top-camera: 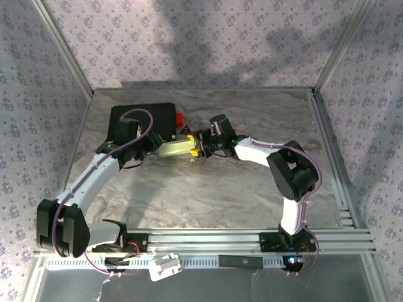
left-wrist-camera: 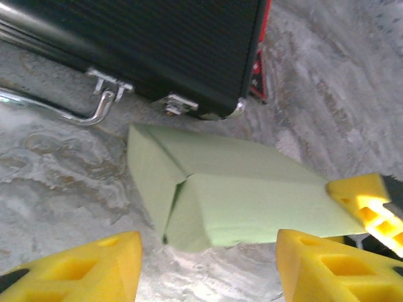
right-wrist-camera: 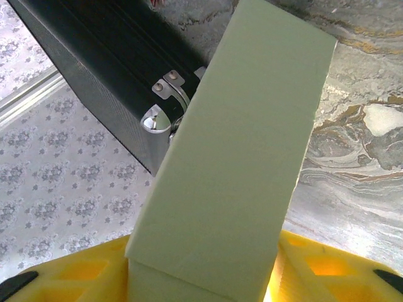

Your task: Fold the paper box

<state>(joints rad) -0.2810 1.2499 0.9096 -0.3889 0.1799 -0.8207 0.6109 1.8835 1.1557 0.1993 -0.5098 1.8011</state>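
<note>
yellow fingers of the left gripper sit nearest in the left wrist view, spread wide at six o'clock and holding nothing. just beyond them, at the centre, the paper box is held above the marbled table. its end towards nine o'clock shows folded flaps with a dark gap along the seam. at three o'clock a finger of the right gripper rests on the box's other end. in the right wrist view the box runs up from between that gripper's pads, which look clamped on it. farther off, at twelve o'clock, the black case stands just behind the box, latches and wire handle facing it; whether they touch cannot be told.

the body looks formed, so the step in hand seems to be closing the end flaps. the next move likely calls for the left gripper to advance and press those flaps flush, gently, while the right one steadies the thin card.
</note>
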